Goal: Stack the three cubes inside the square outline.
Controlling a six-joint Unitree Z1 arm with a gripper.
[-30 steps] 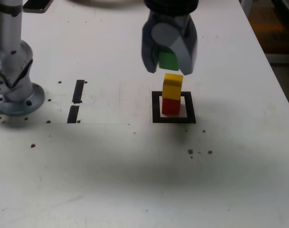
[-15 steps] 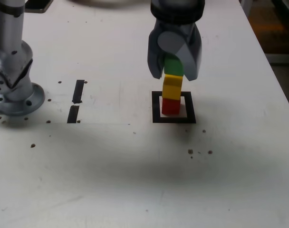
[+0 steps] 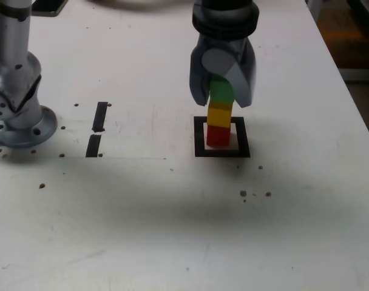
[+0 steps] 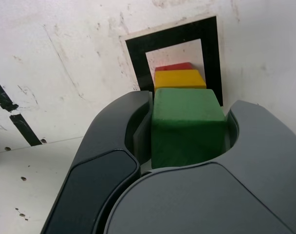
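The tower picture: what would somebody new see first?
First, the bright little tower: green cube on top, yellow in the middle, red at the bottom, inside the black square. Next, the big grey fingers, one on each side of the green cube.

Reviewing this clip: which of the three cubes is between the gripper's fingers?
The green cube, top of the stack; the gripper's fingers flank it, while the yellow and red cubes sit below them.
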